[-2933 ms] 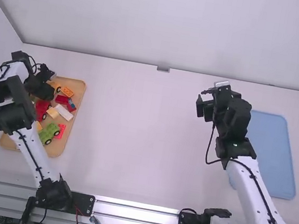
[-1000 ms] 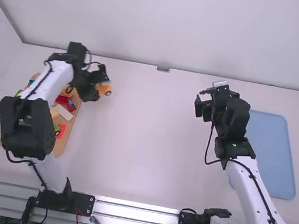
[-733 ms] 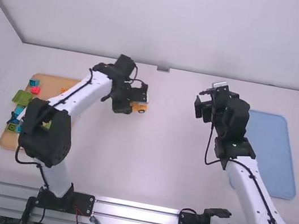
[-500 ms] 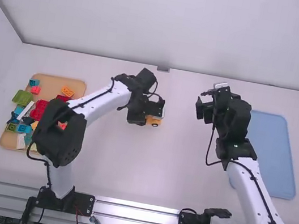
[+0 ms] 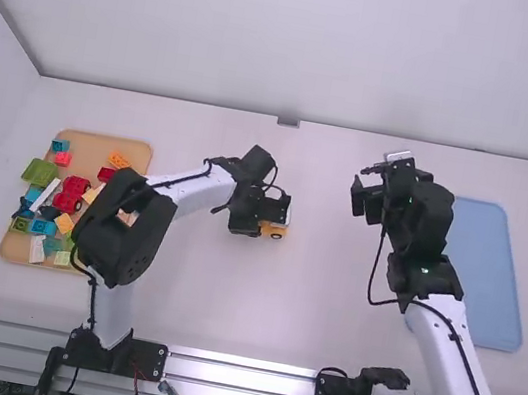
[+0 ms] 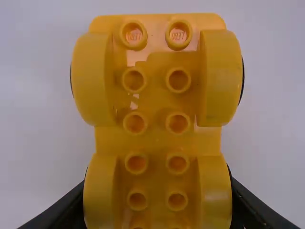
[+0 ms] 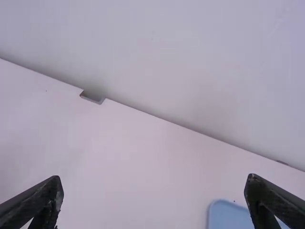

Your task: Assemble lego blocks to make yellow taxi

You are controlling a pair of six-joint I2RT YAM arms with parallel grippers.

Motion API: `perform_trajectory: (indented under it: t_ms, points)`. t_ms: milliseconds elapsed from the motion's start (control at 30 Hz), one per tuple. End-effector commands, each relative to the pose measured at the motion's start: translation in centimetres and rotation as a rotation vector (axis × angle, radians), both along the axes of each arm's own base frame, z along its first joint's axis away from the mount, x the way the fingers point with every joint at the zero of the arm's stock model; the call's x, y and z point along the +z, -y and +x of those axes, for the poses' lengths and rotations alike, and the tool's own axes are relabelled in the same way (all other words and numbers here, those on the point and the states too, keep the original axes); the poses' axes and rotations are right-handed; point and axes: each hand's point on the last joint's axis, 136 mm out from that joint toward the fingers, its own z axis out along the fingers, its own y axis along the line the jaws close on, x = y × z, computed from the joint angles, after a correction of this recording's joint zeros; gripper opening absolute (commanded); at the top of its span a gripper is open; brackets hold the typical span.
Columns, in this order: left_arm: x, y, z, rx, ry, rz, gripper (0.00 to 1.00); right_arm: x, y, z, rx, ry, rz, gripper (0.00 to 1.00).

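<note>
Left gripper (image 5: pixel 264 220): pinching the taxi base, its two black fingers (image 6: pixel 66 210) pressed in from opposite sides and partly hidden behind it.
Taxi base (image 5: pixel 276 231): yellow, held between the left gripper's fingertips, its top with rows of round studs towards the wrist camera; whether it touches the table (image 5: pixel 325 319) I cannot tell.
Right gripper (image 5: pixel 363 186): fingers spread wide, nothing between them, well apart from the left gripper, to its right and a little farther from the bases.
Wooden tray (image 5: pixel 96 143): well to the left of the left gripper, full of loose pieces.
Pieces: an orange brick (image 5: pixel 119 160) on the side towards the left gripper, a green block (image 5: pixel 40 171) on the far side from it, a red wheeled piece (image 5: pixel 68 197) between; a blue brick (image 5: pixel 43 228) and a yellow one (image 5: pixel 64 223) nearer the bases.
Left arm (image 5: pixel 184 191): in the way over the tray's right edge, hiding part of it.
Blue tray (image 5: pixel 484 275): to the right of the right gripper and nearer the bases.
Right arm (image 5: pixel 440 328): covers part of the blue tray's near left edge.
Grey fitting (image 5: pixel 288 121): at the table's far edge, beyond the left gripper.
</note>
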Motion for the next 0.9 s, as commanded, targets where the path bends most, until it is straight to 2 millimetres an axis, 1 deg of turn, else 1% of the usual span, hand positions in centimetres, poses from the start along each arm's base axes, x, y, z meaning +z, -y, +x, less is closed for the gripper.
perform_trajectory:
  t_ms: [0,133,167,200,233,267,300,333,400,500,533,633,700,767,800,867]
  points:
    - [-0.8,0.3,-1.6,-0.046,-0.045,-0.036,0.19,2.3,-0.1,0.0,0.003,0.049,0.01,0.99]
    - [-1.2,0.2,-2.0,-0.067,-0.04,-0.008,0.3,2.3,-0.5,-0.1,0.014,0.05,0.01,0.99]
    - [-1.2,0.2,-2.1,-0.068,-0.045,-0.009,0.36,2.3,-0.6,-0.1,0.015,0.052,0.01,0.99]
    - [-1.3,0.1,-2.5,-0.073,-0.063,-0.011,0.56,2.3,-0.6,-0.1,0.015,0.052,0.01,0.99]
    - [-1.3,0.1,-2.6,-0.075,-0.066,-0.009,0.61,2.3,-0.6,-0.1,0.015,0.052,0.01,0.99]
    - [-1.4,-0.1,-3.4,-0.105,-0.092,0.001,0.77,2.3,-0.5,-0.1,0.014,0.052,0.01,0.99]
    - [-1.5,-0.2,-4.1,-0.141,-0.108,0.011,0.87,2.3,-0.4,-0.1,0.011,0.052,0.01,0.99]
    - [-1.6,-0.6,-5.1,-0.211,-0.133,0.024,0.96,2.3,-0.4,-0.1,0.012,0.05,0.01,0.99]
    - [-1.6,-0.7,-6.0,-0.258,-0.157,0.022,0.99,2.2,-0.4,-0.1,0.012,0.047,0.01,0.99]
    - [-1.4,-0.6,-7.2,-0.283,-0.201,0.0,0.99,2.1,-0.6,-0.2,0.015,0.044,0.009,0.99]
    - [-1.4,-0.5,-7.1,-0.283,-0.198,-0.003,0.99,2.1,-0.5,-0.1,0.012,0.044,0.009,0.99]
    - [-1.1,-0.2,-6.1,-0.267,-0.167,-0.003,0.99,2.1,-0.4,-0.1,0.011,0.044,0.009,0.99]
    - [-0.2,0.1,-5.2,-0.21,-0.163,-0.011,0.99,2.2,-0.4,-0.1,0.012,0.045,0.009,0.99]
    - [0.4,0.0,-4.4,-0.165,-0.158,-0.008,0.99,2.2,-0.6,-0.2,0.016,0.045,0.009,0.99]
    - [0.9,-0.1,-3.7,-0.131,-0.149,-0.002,0.99,2.1,-0.6,-0.2,0.017,0.044,0.009,0.99]
    - [1.7,-0.2,-3.1,-0.101,-0.145,0.016,0.99,2.1,-0.8,-0.2,0.021,0.044,0.009,0.99]
